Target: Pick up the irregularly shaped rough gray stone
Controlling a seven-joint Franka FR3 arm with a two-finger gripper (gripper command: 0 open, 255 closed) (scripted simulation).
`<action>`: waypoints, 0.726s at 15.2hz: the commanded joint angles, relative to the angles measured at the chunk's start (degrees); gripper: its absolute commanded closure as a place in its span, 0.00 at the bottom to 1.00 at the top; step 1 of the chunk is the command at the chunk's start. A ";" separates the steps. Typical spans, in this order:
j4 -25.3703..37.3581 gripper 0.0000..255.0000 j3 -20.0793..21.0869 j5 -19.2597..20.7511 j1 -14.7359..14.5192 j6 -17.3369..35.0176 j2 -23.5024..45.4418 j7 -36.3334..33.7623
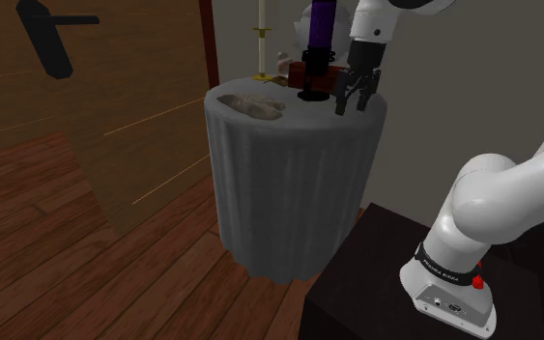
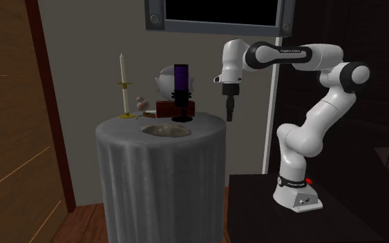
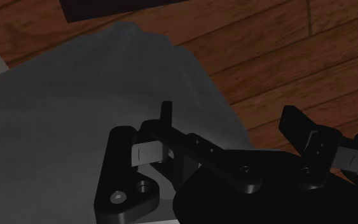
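Fingers [image 3: 166, 116] are spread with nothing between them, gripper [image 1: 355, 100] hanging over the draped table's [image 1: 289, 193] rim, so I'd slide it past the purple cylinder [image 1: 320, 29] toward the shoulder view's left, where the flat gray stone [image 1: 250, 104] lies, then come straight down across its narrower width.

Grey stone [image 1: 250, 104], grey cloth [image 1: 289, 193], black claw [image 1: 353, 108].
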State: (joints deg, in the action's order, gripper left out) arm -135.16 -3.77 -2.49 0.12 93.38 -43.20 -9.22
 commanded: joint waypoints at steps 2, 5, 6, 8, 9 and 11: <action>1.34 0.00 -0.44 0.03 -0.49 1.07 2.25 1.36; 5.80 0.00 -1.67 -0.14 -2.01 3.80 8.96 5.41; 7.43 0.00 -2.03 -0.29 -2.51 4.54 11.18 6.76; 10.89 0.00 -2.70 -0.70 -3.49 5.77 15.59 9.46; 12.72 0.00 -3.02 -0.96 -3.98 6.26 17.78 10.80; 16.60 0.00 -3.52 -1.61 -4.85 7.00 22.14 13.48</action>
State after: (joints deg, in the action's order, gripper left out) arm -120.73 -6.82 -3.84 -4.35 100.17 -23.30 2.57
